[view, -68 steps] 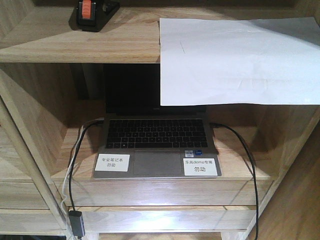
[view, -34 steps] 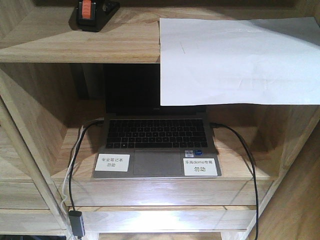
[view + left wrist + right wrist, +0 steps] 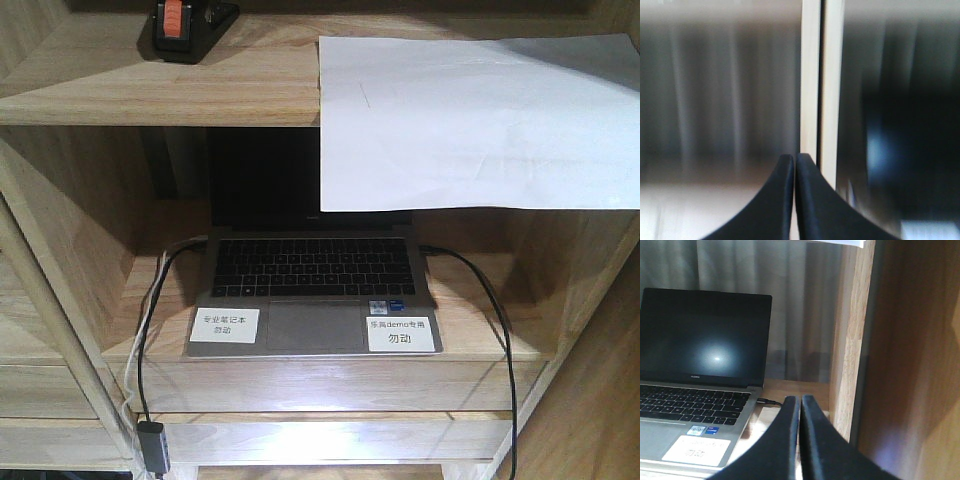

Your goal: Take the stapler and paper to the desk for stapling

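- Honestly, front view: nothing has budged from a second ago. The stapler (image 3: 183, 28) sits upper left on the top shelf (image 3: 200, 95). The paper (image 3: 470, 120) is upper right, drooping over the shelf edge across the laptop (image 3: 315, 290) screen. No arms showing.
- Left wrist view: blurry, but the left gripper (image 3: 794, 158) is pinched fully together with nothing in it.
- Right wrist view: the right gripper (image 3: 800, 399) is likewise closed and empty, low centre, with the laptop at left.
- My read: grabbing hasn't started, and the desk isn't in sight.

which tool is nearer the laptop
Right. The right tool sits shut just right of the laptop, beside the shelf wall. The left tool faces a blurred pale post, the laptop blurred at right.
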### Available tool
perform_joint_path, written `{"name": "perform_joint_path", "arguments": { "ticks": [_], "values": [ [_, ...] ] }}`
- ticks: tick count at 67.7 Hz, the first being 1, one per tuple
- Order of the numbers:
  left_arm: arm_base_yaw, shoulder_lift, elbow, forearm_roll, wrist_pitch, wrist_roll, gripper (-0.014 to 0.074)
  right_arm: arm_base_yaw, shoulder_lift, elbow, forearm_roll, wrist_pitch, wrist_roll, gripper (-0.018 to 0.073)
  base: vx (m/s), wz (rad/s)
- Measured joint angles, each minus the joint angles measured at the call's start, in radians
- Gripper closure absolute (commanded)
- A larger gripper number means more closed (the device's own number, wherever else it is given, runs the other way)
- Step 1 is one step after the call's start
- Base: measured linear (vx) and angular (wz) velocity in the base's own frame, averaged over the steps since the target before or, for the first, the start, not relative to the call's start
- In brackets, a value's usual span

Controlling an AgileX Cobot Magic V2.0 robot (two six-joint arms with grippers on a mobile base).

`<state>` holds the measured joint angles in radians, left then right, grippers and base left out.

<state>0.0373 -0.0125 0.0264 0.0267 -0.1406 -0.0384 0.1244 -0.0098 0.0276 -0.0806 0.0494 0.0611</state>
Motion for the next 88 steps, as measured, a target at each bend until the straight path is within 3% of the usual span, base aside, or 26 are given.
{"name": "perform_joint_path", "arguments": {
  "ticks": [6,18,45,55,75,88],
  "values": [
    [0.000,0.000,-0.008,0.000,-0.059,-0.001,0.0603,0.000,0.000,0.000,0.000,0.000,0.000,0.0568,0.00,0.00],
    [0.000,0.011,-0.167,0.000,-0.021,-0.017,0.0603,0.000,0.000,0.000,0.000,0.000,0.000,0.0568,0.00,0.00],
    [0.000,0.311,-0.660,0.000,0.425,-0.046,0.0603,0.000,0.000,0.000,0.000,0.000,0.000,0.0568,0.00,0.00],
    [0.000,0.359,-0.681,0.000,0.506,-0.048,0.0603,0.000,0.000,0.000,0.000,0.000,0.000,0.0568,0.00,0.00],
    [0.000,0.371,-0.682,0.000,0.532,-0.053,0.0596,0.000,0.000,0.000,0.000,0.000,0.000,0.0568,0.00,0.00],
    [0.000,0.371,-0.682,0.000,0.539,-0.037,0.0493,0.000,0.000,0.000,0.000,0.000,0.000,0.0568,0.00,0.00]
  ]
}}
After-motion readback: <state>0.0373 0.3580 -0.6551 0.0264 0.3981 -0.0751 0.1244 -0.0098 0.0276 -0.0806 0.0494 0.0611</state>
